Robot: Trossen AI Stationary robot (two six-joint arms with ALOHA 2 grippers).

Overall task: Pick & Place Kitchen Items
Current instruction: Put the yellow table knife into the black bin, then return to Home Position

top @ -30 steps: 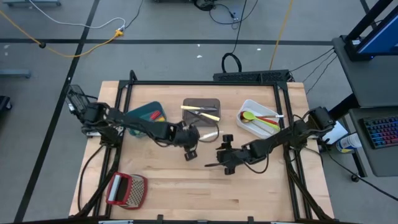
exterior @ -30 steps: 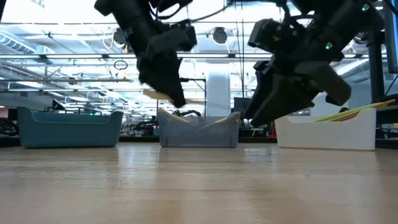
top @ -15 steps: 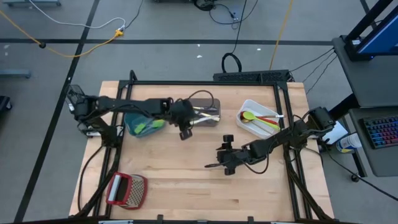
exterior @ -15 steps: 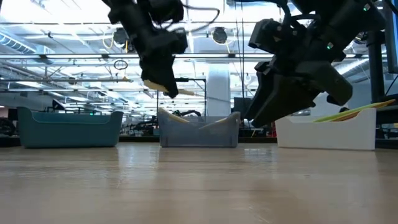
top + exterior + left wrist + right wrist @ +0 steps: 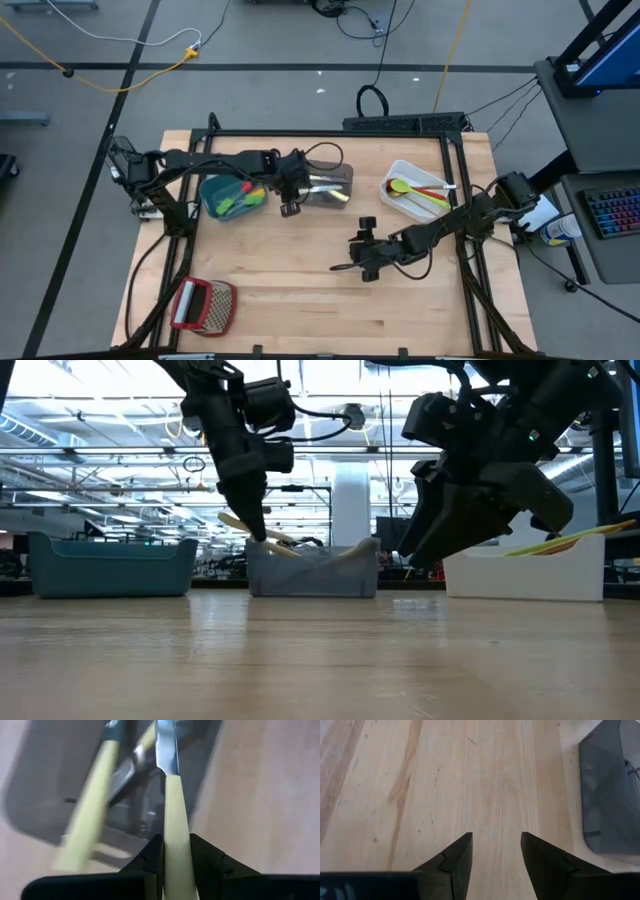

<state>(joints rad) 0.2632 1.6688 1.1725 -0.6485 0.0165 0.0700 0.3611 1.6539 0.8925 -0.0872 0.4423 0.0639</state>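
My left gripper [image 5: 290, 204] hangs over the near left corner of the grey bin [image 5: 326, 184], shut on a cream-handled knife [image 5: 172, 805]. The knife's blade [image 5: 167, 747] reaches out over the bin. A second cream-handled knife [image 5: 92, 805] lies inside that bin. My right gripper [image 5: 348, 266] hovers open above bare wood at the table's middle, with nothing between its fingers [image 5: 455, 857]. My left gripper pinches the knife's cream handle [image 5: 173, 837] between its two fingers, which lie on the handle's two sides. They come from above, slanting down toward the bin, in line with the knife. The knife is lifted and slants down, and its handle's back end [image 5: 230, 519] sticks out behind the fingers.
A teal bin [image 5: 214, 205] at the left holds green, orange and red utensils. A white bin [image 5: 396, 172] at the right holds green, yellow and red ones. A red-framed grater [image 5: 203, 304] lies near the front left corner. Bare wood spreads across the near half.
My left gripper has carried the knife from the table's middle toward the far edge and a little left, up to the grey bin. It has rolled and tipped steeper, so the knife now slants down toward the bin.
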